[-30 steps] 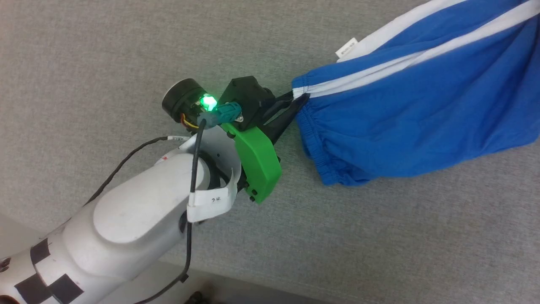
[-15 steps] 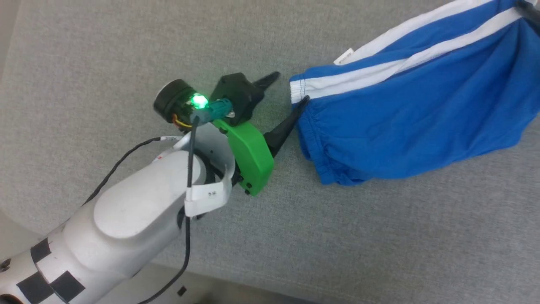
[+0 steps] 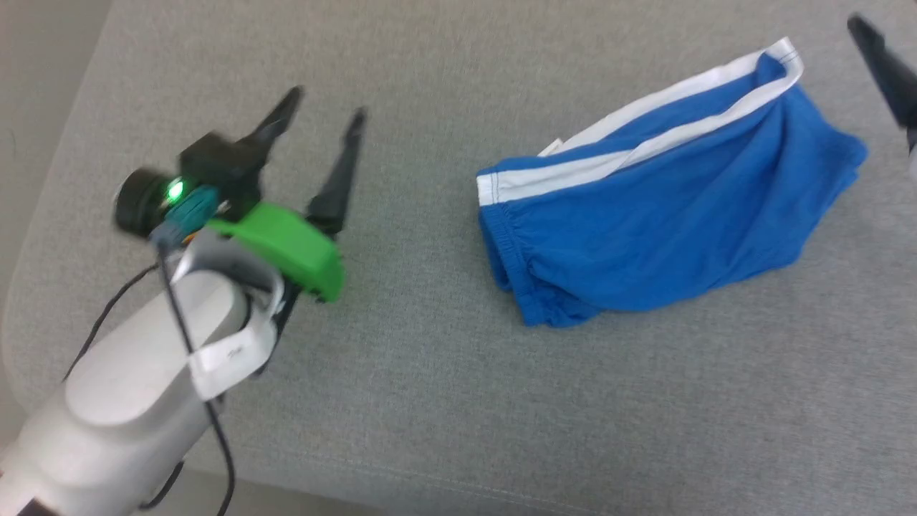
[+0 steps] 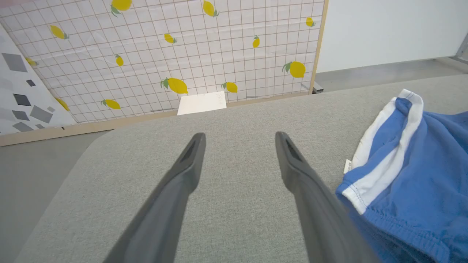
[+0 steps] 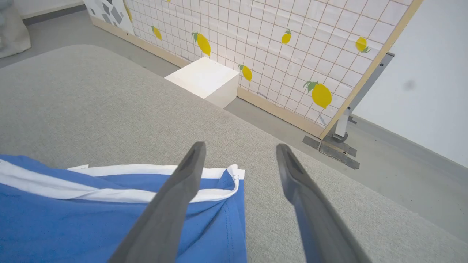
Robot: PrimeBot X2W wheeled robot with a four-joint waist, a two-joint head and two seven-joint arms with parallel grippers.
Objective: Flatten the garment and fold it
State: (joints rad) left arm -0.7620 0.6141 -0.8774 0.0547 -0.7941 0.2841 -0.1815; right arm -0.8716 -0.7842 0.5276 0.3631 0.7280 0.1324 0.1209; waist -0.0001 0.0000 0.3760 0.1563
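The garment (image 3: 659, 208), bright blue shorts with white stripe trim, lies loosely bunched on the grey padded surface (image 3: 444, 401), its gathered waistband toward the left. My left gripper (image 3: 326, 104) stands open well to the left of it, apart from the cloth. In the left wrist view the left gripper (image 4: 240, 136) holds nothing, and the garment (image 4: 413, 182) lies to its right. One dark finger (image 3: 885, 72) of my right arm shows past the shorts' far right corner. In the right wrist view the right gripper (image 5: 240, 146) is open over the garment's (image 5: 73, 219) white-trimmed corner.
The surface's rounded edge (image 3: 43, 244) runs close to my left arm. Beyond the far edge stand a lemon-patterned grid screen (image 4: 164, 54) and a white box (image 5: 203, 80) on the floor. The screen's metal foot (image 5: 340, 142) sits at the right.
Both grippers have opened and let go of the garment. My left gripper has drawn back to the left. The shorts have slackened onto the surface, and the head view has shifted.
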